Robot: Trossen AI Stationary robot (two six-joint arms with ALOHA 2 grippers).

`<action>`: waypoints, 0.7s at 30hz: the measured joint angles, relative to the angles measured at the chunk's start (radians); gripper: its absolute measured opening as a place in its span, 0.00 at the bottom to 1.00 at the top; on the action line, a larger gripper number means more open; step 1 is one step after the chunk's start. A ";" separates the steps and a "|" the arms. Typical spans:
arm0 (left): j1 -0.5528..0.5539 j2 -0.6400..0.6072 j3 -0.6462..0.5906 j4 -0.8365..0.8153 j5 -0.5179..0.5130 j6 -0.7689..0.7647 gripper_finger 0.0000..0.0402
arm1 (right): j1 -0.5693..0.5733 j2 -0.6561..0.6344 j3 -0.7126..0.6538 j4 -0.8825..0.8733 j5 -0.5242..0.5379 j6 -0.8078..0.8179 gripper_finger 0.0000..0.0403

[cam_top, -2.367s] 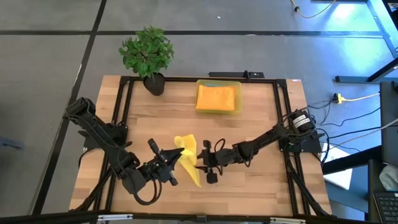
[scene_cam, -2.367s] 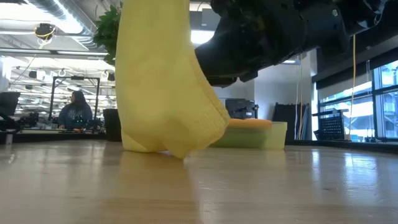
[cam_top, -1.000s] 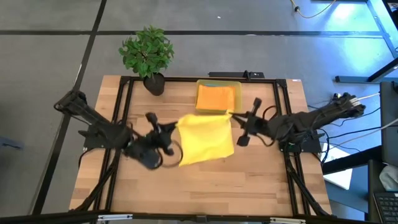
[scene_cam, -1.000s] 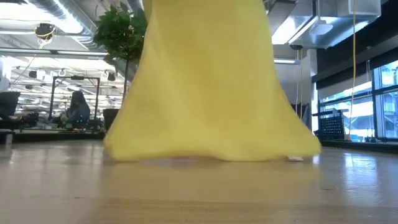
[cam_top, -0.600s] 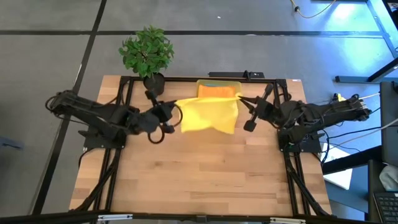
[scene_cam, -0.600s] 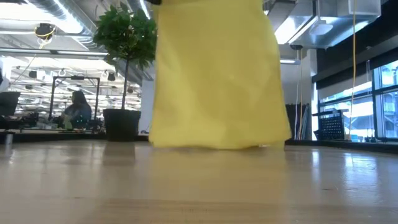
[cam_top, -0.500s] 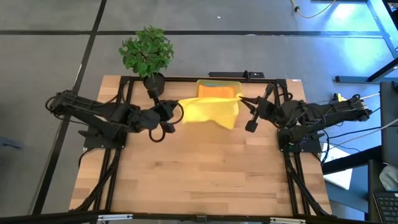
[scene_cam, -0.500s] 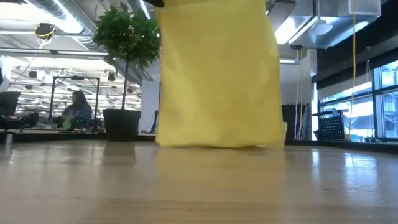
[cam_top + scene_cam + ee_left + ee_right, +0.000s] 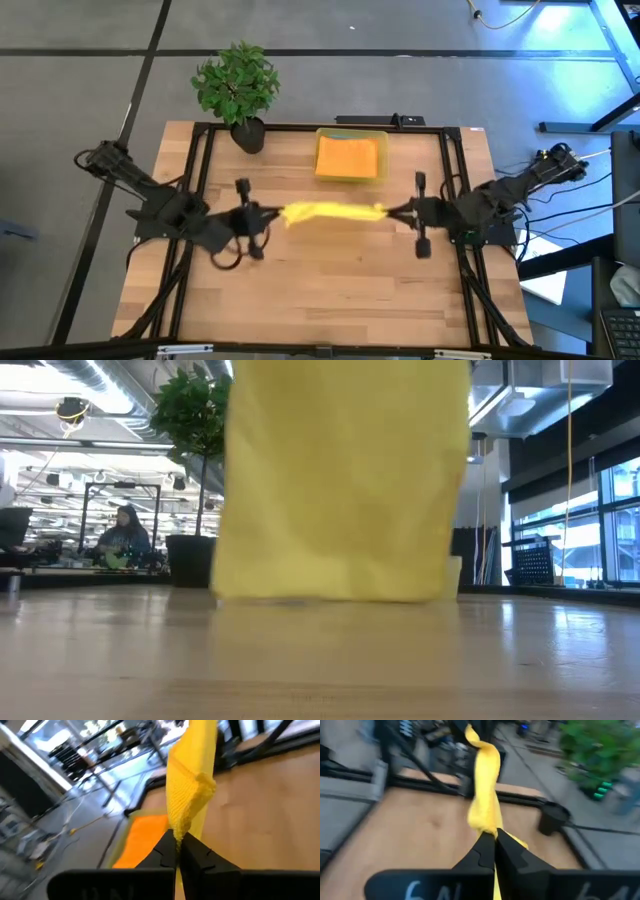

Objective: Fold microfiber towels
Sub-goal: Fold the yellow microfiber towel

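You have the yellow microfiber towel (image 9: 330, 211) stretched over the middle of the bench (image 9: 330, 290); your left gripper (image 9: 266, 214) is clamped on one end, your right gripper (image 9: 392, 211) on the other; an orange towel (image 9: 350, 155) lies in the yellow bin (image 9: 351, 133) at the back edge.

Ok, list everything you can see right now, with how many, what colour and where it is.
Towel: one, yellow, stretched between both grippers above mid-table, hanging to the tabletop in the low view.
Towel: one, orange, in the bin.
Bin: one, translucent yellow, back of table.
Potted plant: one, green, back-left corner.
Table: one, light wood.
Person: one, seated far behind.
Left gripper: dark, shut on the yellow towel's left corner.
Right gripper: dark, shut on its right corner.
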 joint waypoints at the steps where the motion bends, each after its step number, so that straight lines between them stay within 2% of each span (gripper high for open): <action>1: -0.034 0.000 0.000 0.013 -0.008 -0.012 0.00 | 0.025 -0.001 0.000 0.013 -0.009 0.017 0.00; 5: -0.158 0.000 0.000 0.114 -0.004 -0.036 0.00 | 0.120 0.000 0.000 0.069 -0.029 0.051 0.00; 9: -0.263 0.001 -0.001 0.322 0.027 0.004 0.00 | 0.193 0.000 0.000 0.185 -0.058 0.048 0.00; 13: -0.335 0.002 -0.001 0.435 -0.047 0.102 0.00 | 0.225 0.000 0.000 0.280 -0.112 0.047 0.00; 16: -0.340 0.002 -0.001 0.348 -0.099 0.046 0.00 | 0.223 0.000 0.000 0.205 -0.071 0.099 0.00; 21: -0.269 0.012 -0.003 -0.029 -0.080 -0.306 0.00 | 0.171 0.001 -0.029 0.031 0.006 0.245 0.00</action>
